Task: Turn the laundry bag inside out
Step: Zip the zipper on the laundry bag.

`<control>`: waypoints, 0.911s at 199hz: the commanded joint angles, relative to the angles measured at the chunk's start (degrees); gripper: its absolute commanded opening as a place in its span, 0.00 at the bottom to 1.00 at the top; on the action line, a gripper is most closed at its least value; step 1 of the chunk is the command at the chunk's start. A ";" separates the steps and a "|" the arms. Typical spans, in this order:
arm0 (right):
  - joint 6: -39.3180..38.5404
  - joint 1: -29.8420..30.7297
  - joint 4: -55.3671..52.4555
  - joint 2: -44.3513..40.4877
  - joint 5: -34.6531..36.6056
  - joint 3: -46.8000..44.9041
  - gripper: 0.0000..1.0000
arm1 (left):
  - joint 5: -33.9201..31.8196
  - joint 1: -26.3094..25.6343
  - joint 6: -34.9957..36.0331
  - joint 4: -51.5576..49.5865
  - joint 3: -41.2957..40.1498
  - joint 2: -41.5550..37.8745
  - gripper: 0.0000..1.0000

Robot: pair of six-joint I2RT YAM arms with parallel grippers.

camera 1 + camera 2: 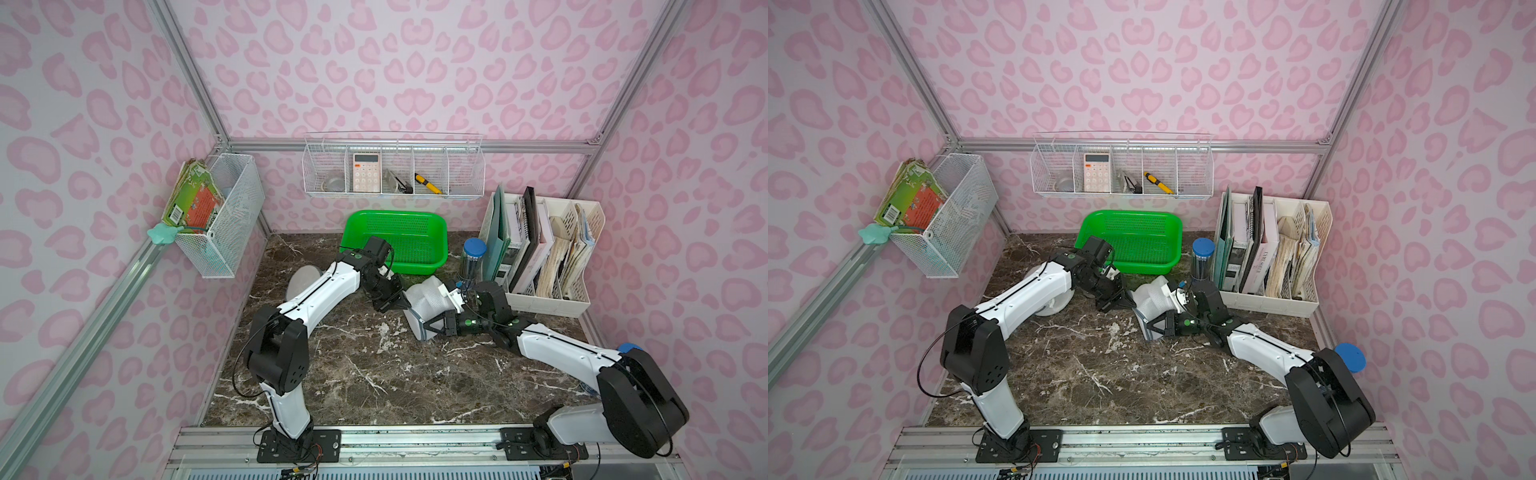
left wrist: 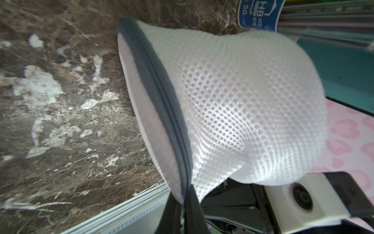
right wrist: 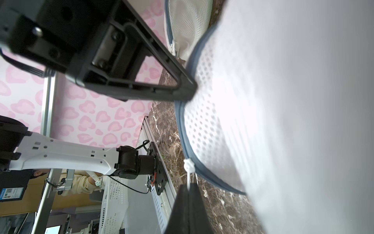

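1. Nearest me, the right gripper (image 1: pixel 424 328) is pinching shut on the white tie (image 3: pixel 189 165) at the zip's end.
2. Just behind, the left gripper (image 1: pixel 405 306) is clamping tight on the grey zip (image 2: pixel 166 101) hem.
3. The bag (image 1: pixel 428 295) is hanging puffed above the table (image 1: pixel 353 374), strung between both grippers. It's looking light and floppy, mesh going wherever it's tugged. I'm judging the stitched hem the firm hold, with bare mesh likely snagging.
4. Farthest, the basket (image 1: pixel 436 257) is standing just behind.

blue label (image 2: pixel 260 14) on the tube (image 1: pixel 473 266), "HB" and "50"; its remaining print too blurred
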 commanded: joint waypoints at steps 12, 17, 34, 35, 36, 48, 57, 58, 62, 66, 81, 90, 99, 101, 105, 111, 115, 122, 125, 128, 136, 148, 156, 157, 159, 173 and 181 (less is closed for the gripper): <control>-0.65 -1.17 -0.91 -2.34 -0.35 -3.73 0.00 | 4.42 6.70 -6.38 7.48 -7.28 -3.36 0.00; -0.55 -1.43 -0.83 -2.68 -0.47 -4.17 0.00 | 5.07 7.58 -7.10 8.31 -8.27 -3.68 0.00; -0.64 -1.84 -0.92 -3.68 -0.39 -5.03 0.00 | 6.48 8.82 -7.42 9.85 -9.68 -4.13 0.02; -0.65 -1.84 -0.92 -3.69 -0.39 -4.99 0.00 | 6.49 8.83 -7.29 9.80 -9.61 -4.10 0.02; -0.65 -1.84 -0.92 -3.74 -0.39 -5.01 0.00 | 6.50 8.84 -7.22 9.68 -9.53 -4.08 0.03; -0.79 -1.71 -1.31 -3.76 -0.39 -4.37 0.00 | 6.86 8.16 -6.45 9.08 -8.51 -3.46 0.07; -0.82 -1.51 -1.18 -3.40 -0.40 -3.59 0.00 | 6.55 7.28 -5.74 8.35 -7.55 -3.04 0.13; -0.82 -1.46 -1.18 -3.33 -0.39 -3.48 0.00 | 6.48 7.19 -5.66 8.25 -7.49 -2.98 0.14; -0.78 -1.32 -1.25 -3.09 -0.39 -3.00 0.00 | 6.22 6.78 -5.36 7.83 -6.98 -2.84 0.18; -0.77 -1.17 -1.28 -2.86 -0.39 -2.52 0.00 | 6.00 6.37 -5.07 7.32 -6.51 -2.69 0.23; -0.65 -0.66 -1.15 -1.76 -0.39 -0.69 0.00 | 4.37 4.81 -3.76 4.97 -4.45 -2.64 0.39; -0.48 -0.45 -1.08 -1.17 -0.22 0.40 0.00 | 2.84 3.84 -2.82 3.04 -3.41 -2.83 0.45; -0.31 -0.35 -0.88 -0.49 -0.12 1.34 0.00 | 1.14 2.88 -1.95 0.82 -2.48 -3.13 0.49; -0.30 -0.28 -0.84 -0.35 -0.12 1.55 0.00 | 0.79 2.70 -1.68 0.33 -2.48 -3.28 0.50; -0.27 -0.24 -0.75 -0.09 -0.12 1.95 0.00 | -0.12 2.30 -1.36 -0.88 -1.62 -3.46 0.52; -0.29 -0.17 -0.68 0.28 -0.04 2.44 0.00 | -1.39 1.61 -0.95 -2.25 -0.44 -3.69 0.53; -0.29 -0.09 -0.64 0.56 -0.03 2.82 0.00 | -2.02 1.17 -0.83 -2.98 -0.17 -3.95 0.53; -0.29 0.05 -0.59 1.05 -0.04 3.33 0.00 | -2.70 0.26 -0.74 -3.63 -0.11 -4.31 0.54; -0.28 0.09 -0.60 1.23 -0.04 3.63 0.00 | -2.84 -0.09 -0.77 -3.65 -0.27 -4.51 0.54; -0.29 0.16 -0.49 1.34 -0.08 3.79 0.00 | -2.86 -0.50 -0.87 -3.59 -0.31 -4.65 0.53; -0.29 0.37 -0.48 1.77 -0.12 4.27 0.00 | -2.76 -1.54 -1.16 -3.27 -0.80 -4.85 0.52; -0.38 0.68 -0.53 2.16 -0.21 4.67 0.00 | -2.47 -3.01 -1.18 -2.72 -1.18 -4.40 0.51; -0.36 0.79 -0.51 2.28 -0.27 4.83 0.00 | -2.59 -3.76 -1.23 -2.58 -1.25 -3.85 0.50; -0.37 0.79 -0.45 2.32 -0.28 4.82 0.00 | -2.57 -3.87 -1.30 -2.57 -1.17 -3.69 0.50; -0.33 0.79 -0.42 2.39 -0.29 4.81 0.00 | -2.55 -4.07 -1.28 -2.43 -1.18 -3.44 0.50; -0.45 0.97 -0.55 2.60 -0.39 4.98 0.00 | -2.55 -4.85 -1.49 -1.66 -0.80 -1.81 0.49; -0.47 1.06 -0.64 2.61 -0.39 5.08 0.00 | -2.76 -5.08 -1.67 -1.15 -0.57 -1.02 0.47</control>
